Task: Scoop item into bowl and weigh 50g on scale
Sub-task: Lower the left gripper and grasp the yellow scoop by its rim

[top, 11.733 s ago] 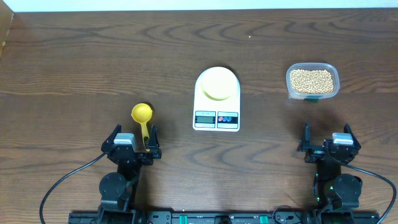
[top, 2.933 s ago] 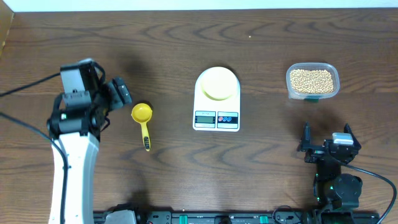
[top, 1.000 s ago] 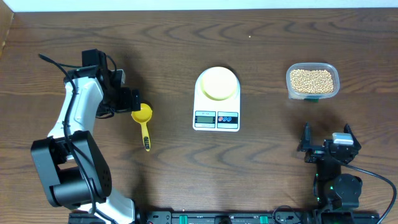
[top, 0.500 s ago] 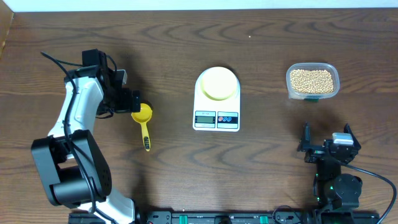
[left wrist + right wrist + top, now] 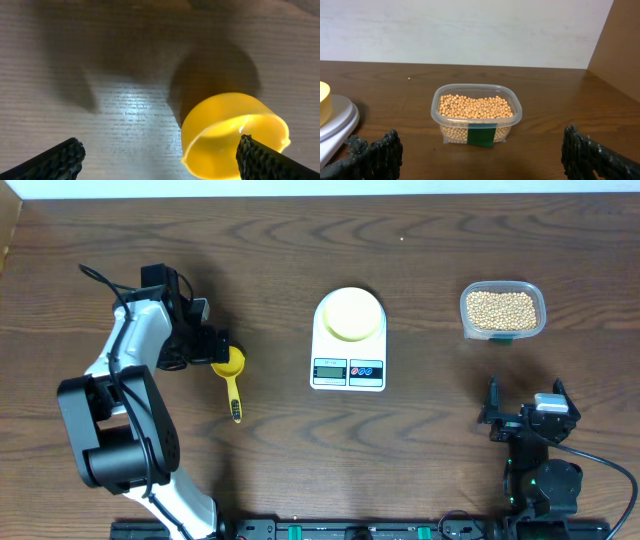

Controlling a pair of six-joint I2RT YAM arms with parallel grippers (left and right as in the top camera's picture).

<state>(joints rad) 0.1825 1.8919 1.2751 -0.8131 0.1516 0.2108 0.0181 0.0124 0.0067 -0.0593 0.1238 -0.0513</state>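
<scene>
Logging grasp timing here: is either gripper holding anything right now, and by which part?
Nothing is held. The left gripper is open at the cup of the yellow scoop, not closed on it; the right gripper is open and empty.

worktop (image 5: 420, 260): dark brown wood grain; we count three items lying directly on it.
scale (image 5: 348, 356): white and flat, near the middle, with its display and buttons on the near edge.
scoop (image 5: 233, 387): yellow, left of the scale and apart from it, cup end farther away, handle pointing to the near edge.
tub (image 5: 481, 136): clear plastic with a green label; we log it far right, well apart from the scale.
</scene>
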